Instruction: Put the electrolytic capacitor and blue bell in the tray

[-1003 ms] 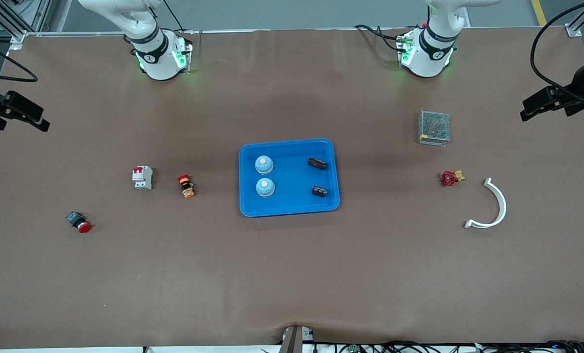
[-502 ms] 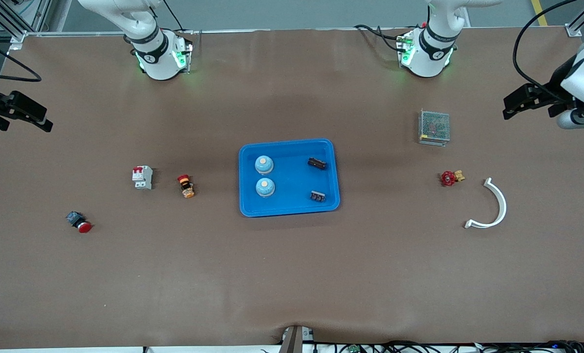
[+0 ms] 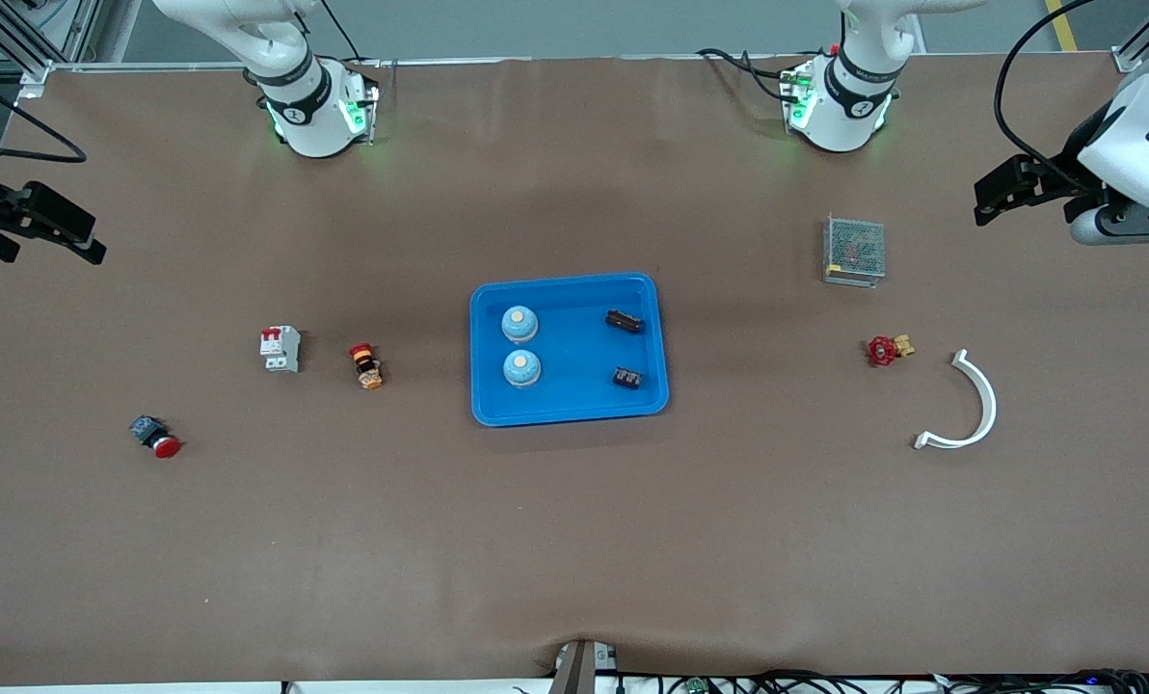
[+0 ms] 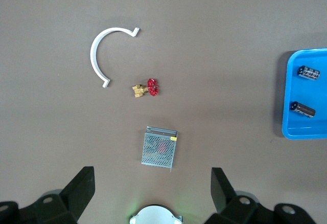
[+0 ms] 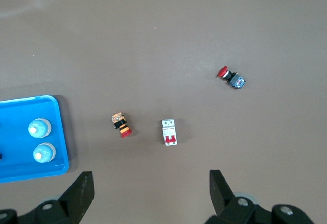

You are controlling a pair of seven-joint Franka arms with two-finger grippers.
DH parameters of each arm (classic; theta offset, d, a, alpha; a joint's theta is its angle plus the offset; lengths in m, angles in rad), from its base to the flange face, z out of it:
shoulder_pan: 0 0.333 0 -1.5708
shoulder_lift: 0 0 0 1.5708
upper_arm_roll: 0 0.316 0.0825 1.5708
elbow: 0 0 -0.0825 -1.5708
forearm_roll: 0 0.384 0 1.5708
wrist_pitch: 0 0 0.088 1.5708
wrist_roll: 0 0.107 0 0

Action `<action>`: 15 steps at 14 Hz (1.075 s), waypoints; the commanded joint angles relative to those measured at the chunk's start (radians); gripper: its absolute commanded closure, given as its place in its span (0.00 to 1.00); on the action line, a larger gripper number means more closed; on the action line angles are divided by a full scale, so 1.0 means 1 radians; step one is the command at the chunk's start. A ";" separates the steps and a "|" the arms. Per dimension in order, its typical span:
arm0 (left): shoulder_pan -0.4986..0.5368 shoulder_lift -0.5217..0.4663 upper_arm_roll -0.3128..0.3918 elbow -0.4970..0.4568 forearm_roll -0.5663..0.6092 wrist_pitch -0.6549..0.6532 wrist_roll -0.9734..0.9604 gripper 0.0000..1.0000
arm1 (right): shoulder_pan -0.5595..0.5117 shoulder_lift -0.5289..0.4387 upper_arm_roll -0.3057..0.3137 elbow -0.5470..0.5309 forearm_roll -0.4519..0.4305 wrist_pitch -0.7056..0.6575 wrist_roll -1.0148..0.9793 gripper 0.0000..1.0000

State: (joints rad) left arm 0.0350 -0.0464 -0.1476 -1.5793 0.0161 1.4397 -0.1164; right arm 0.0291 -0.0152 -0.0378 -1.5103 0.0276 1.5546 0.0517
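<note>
The glossy bright blue plastic tray [image 3: 569,289] with rounded corners sits mid-counter on matte brown counter [image 3: 574,540]. Inside it are two domed pale blue bells [image 3: 520,323] and two stubby black cylindrical capacitors [image 3: 625,321]. Both the left pincer [image 3: 994,198] and right pincer [image 3: 78,241] hang wide apart and empty over the counter's ends.

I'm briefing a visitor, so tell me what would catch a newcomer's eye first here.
The bright blue tray in the middle of the table stands out first, with two blue bells and two dark capacitors lying in it. Next comes the white curved bracket toward the left arm's end, beside a red-handled valve. Both grippers, left and right, hang open over the table's ends.
</note>
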 commanded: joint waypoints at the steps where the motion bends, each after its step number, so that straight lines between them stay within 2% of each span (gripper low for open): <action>1: 0.028 -0.020 -0.017 -0.028 0.004 0.014 0.003 0.00 | 0.015 -0.011 -0.011 -0.010 -0.018 0.012 0.017 0.00; 5: 0.065 -0.018 -0.039 -0.034 -0.028 0.028 0.007 0.00 | 0.017 -0.011 -0.010 -0.010 -0.017 0.016 0.019 0.00; 15: 0.060 -0.010 -0.046 -0.028 -0.008 0.036 0.012 0.00 | 0.017 -0.011 -0.010 -0.011 -0.015 0.016 0.019 0.00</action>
State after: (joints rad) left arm 0.0796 -0.0463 -0.1799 -1.6000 0.0049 1.4641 -0.1161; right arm 0.0296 -0.0152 -0.0379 -1.5109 0.0242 1.5621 0.0520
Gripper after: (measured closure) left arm 0.000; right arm 0.000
